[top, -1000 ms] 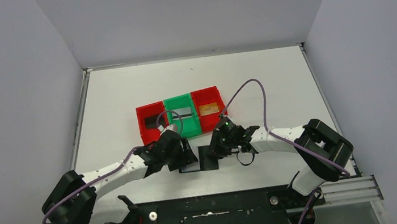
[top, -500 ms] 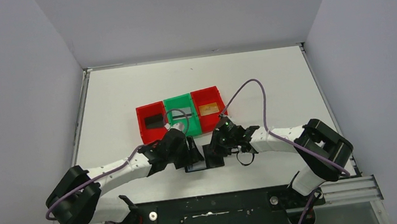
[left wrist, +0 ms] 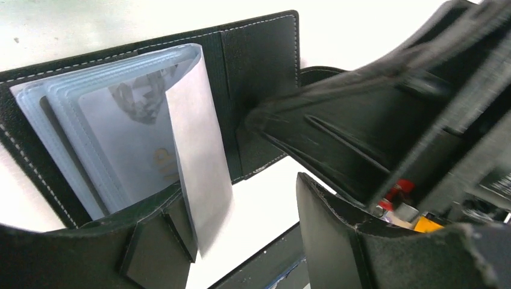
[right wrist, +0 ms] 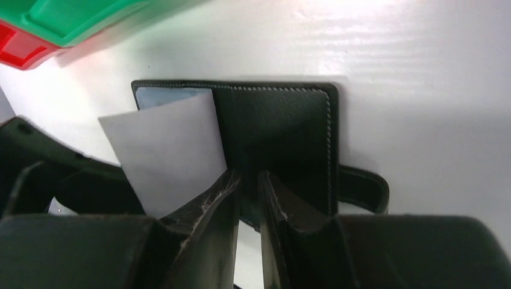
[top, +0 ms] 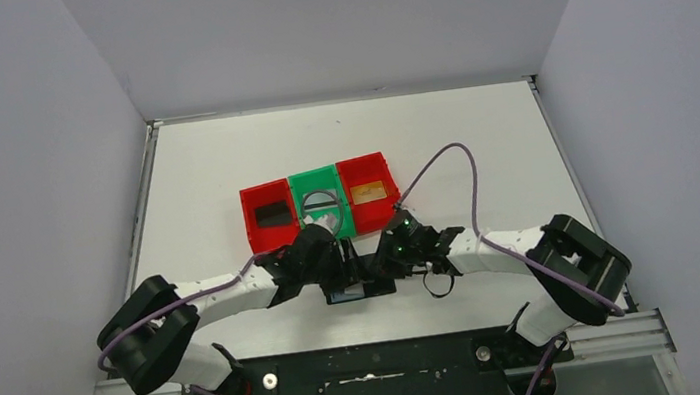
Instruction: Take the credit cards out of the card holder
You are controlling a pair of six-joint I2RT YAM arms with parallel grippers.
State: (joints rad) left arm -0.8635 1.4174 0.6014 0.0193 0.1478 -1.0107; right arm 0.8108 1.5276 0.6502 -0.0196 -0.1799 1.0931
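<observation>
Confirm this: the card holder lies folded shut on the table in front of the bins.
Not folded shut: the card holder lies open, clear sleeves showing, on the table in front of the bins. The left wrist view shows it.

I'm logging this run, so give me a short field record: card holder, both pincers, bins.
card holder: open on the table, clear sleeves on the left arm's side
raised sleeve: one leaf standing up beside a left finger
left pincer: open, at the sleeves
right pincer: fingers close together, tips on the holder's other flap
bins: left red bin holds a dark card; green bin in the middle; right red bin holds a gold card
</observation>
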